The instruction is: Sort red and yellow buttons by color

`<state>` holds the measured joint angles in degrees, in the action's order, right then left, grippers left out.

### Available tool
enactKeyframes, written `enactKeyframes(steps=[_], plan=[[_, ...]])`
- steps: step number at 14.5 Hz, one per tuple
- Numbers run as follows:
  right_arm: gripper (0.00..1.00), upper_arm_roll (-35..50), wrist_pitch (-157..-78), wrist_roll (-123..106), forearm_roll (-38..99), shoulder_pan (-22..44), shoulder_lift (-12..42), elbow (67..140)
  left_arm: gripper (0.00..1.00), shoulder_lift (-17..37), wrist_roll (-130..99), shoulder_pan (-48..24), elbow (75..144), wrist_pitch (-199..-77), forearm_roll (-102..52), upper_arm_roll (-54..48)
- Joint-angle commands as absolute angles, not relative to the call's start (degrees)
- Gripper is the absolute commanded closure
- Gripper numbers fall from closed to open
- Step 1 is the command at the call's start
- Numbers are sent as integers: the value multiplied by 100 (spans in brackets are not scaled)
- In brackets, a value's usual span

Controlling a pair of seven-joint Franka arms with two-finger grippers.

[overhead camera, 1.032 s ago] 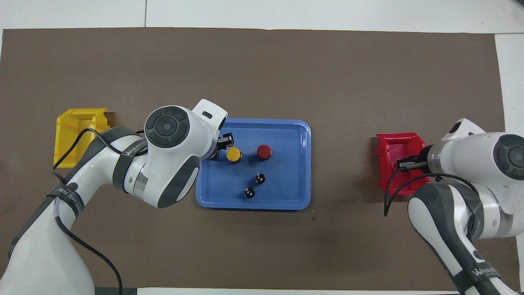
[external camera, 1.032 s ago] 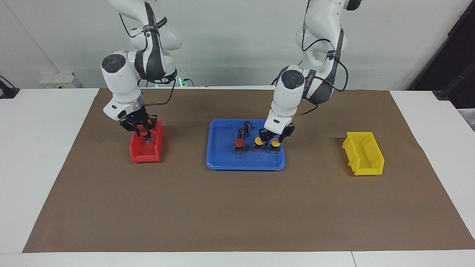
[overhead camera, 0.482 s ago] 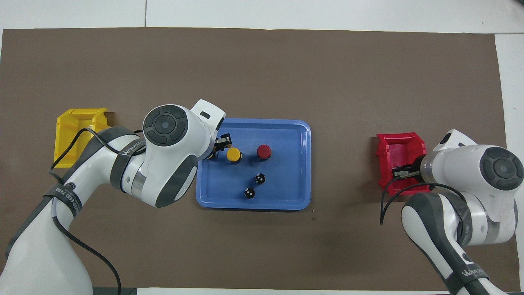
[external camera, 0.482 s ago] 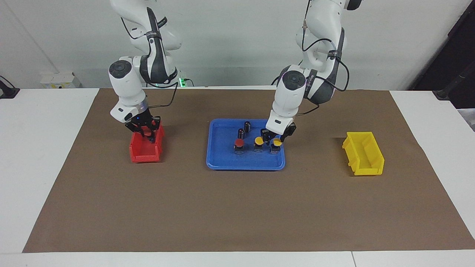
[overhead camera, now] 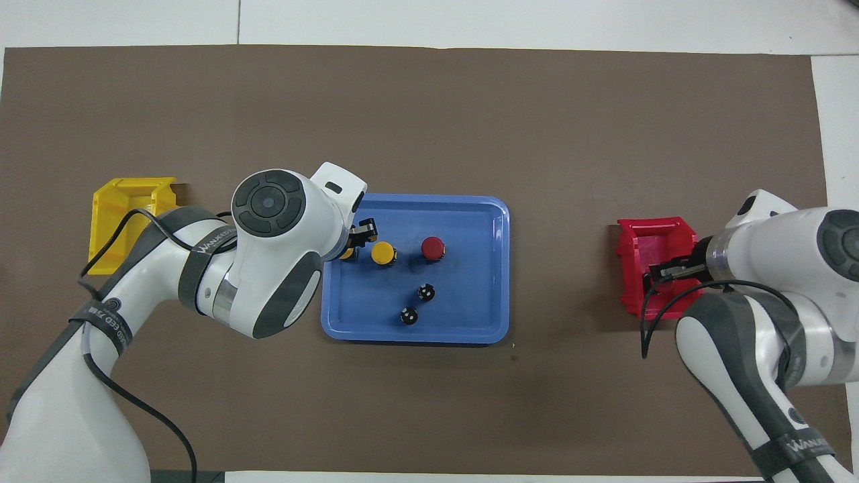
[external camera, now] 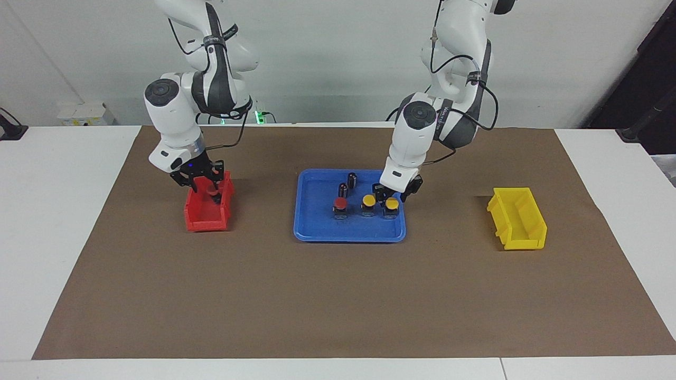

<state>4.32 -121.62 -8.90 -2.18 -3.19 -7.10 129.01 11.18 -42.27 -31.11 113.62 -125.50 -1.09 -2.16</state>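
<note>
Both arms reach down, wrists bent. The left gripper points downward, fingers spread. The right gripper points downward, fingers spread.

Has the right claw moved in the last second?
Yes, slightly. The right claw is back at about the same height over the red bin, ending nearer the bin's robot-side wall; it had dipped lower halfway.
</note>
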Motion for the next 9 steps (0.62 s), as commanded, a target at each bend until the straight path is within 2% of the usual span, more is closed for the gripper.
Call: enactKeyframes(steps=[1, 3, 5, 6, 7, 9], plan=[[33, 553, -11130, -688, -141, -220, -195, 11500, 32, 958, -4228, -3129, 11505, -12498, -88, -176], [31, 650, -10768, 119, -114, 279, 139, 10779, 34, 941, -4228, -3129, 11557, -12542, -88, -185], [28, 650, -10880, 910, -97, 745, 263, 10565, 46, 932, -4228, -3120, 11645, -12603, -88, -185], [28, 659, -11046, 1306, -88, 930, 307, 10556, 61, 923, -4236, -3103, 11698, -12691, -88, -185], [27, 659, -11213, 1605, -88, 1114, 325, 10556, 92, 923, -4245, -3076, 11742, -12813, -88, -185], [27, 659, -11364, 1959, -79, 1291, 343, 10564, 98, 914, -4271, -3067, 11777, -12858, -88, -176]])
